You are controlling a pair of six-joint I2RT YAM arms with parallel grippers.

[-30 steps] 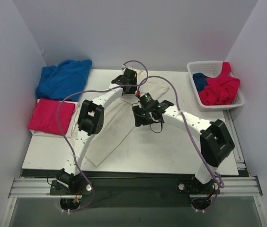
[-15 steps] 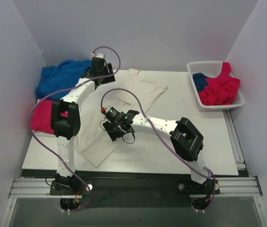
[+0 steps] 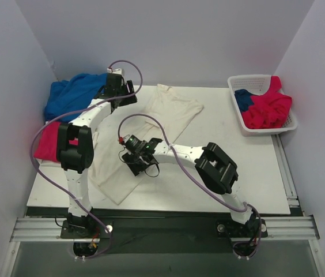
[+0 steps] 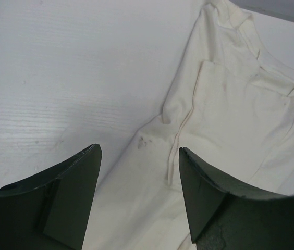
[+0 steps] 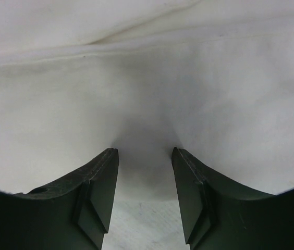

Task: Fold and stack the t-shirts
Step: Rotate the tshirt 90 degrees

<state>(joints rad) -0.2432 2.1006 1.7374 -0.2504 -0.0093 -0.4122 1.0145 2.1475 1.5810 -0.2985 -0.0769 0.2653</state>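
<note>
1. T-shirts, top external view: the cream-white t-shirt (image 3: 174, 107) lay skewed on the tabletop (image 3: 237, 167), looking partly doubled along its length. A crimson-pink t-shirt (image 3: 50, 144) sat folded at the left edge, with a royal blue t-shirt (image 3: 73, 98) bunched behind it. More pink and blue cloth filled the basket (image 3: 254, 79). The left claw (image 3: 125, 92) hung by the cream shirt's far left side, the right claw (image 3: 135, 166) over its near middle.
2. Left wrist view: the left claw (image 4: 136, 156) was wide open and empty, above the cream-white t-shirt (image 4: 230, 120) where its seamed edge met bare tabletop (image 4: 58, 78).
3. Right wrist view: the right claw (image 5: 144, 153) was open too, gripping nothing, low over flat cream-white t-shirt (image 5: 136, 78). Could not tell whether the tips touched it.
4. Handling, as a judgement: light, limp cotton that would sag, crease and drag across the smooth tabletop. Best pinched at a hem, seam or corner, both layers together, one claw at each end. A pinch mid-panel would likely just bunch it.
</note>
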